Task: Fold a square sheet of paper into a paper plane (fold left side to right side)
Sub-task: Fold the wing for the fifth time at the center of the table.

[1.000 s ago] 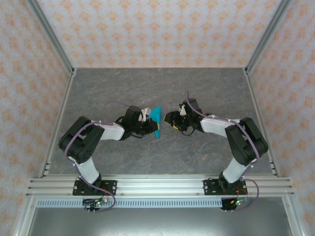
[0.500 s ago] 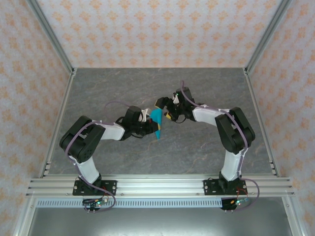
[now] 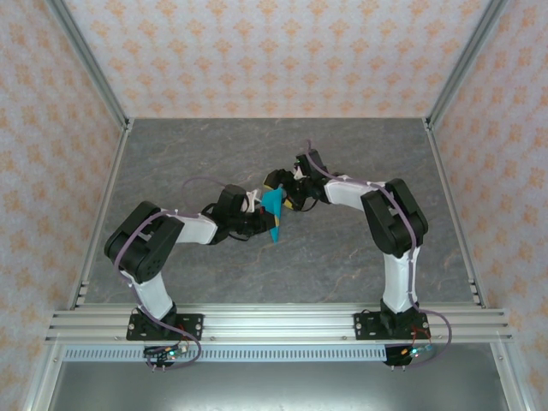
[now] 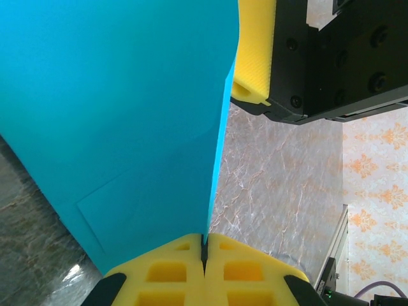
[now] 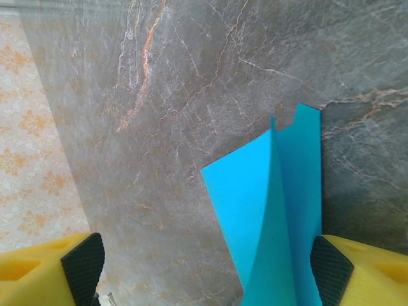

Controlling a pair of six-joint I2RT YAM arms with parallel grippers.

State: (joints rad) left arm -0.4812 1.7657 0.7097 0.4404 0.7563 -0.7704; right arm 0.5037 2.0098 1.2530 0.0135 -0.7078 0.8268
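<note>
Since 1 second earlier, the right pincer has been carried leftward from well apart up to the far end of the sheet of paper, and its jaws have been spread wider; the left pincer has been kept in place. In the top view the sheet, already folded to a narrow wedge, is held above the counter, its long axis running from near tip to far edge. The left pincer is set at its left side and the right pincer at its far end, but contact there cannot be made out. In the left wrist view the left pincer is seen clamped shut on the lower edge of the sheet, which stands on edge and is cut off at the top. 1 yellow finger of the right pincer lies just beside its upper right edge. In the right wrist view the right pincer gapes wide and holds nothing. The 2 layers of the sheet rise between the pads, far nearer the pad at the right of that view. Their lower part is cut off, so touching cannot be judged.
</note>
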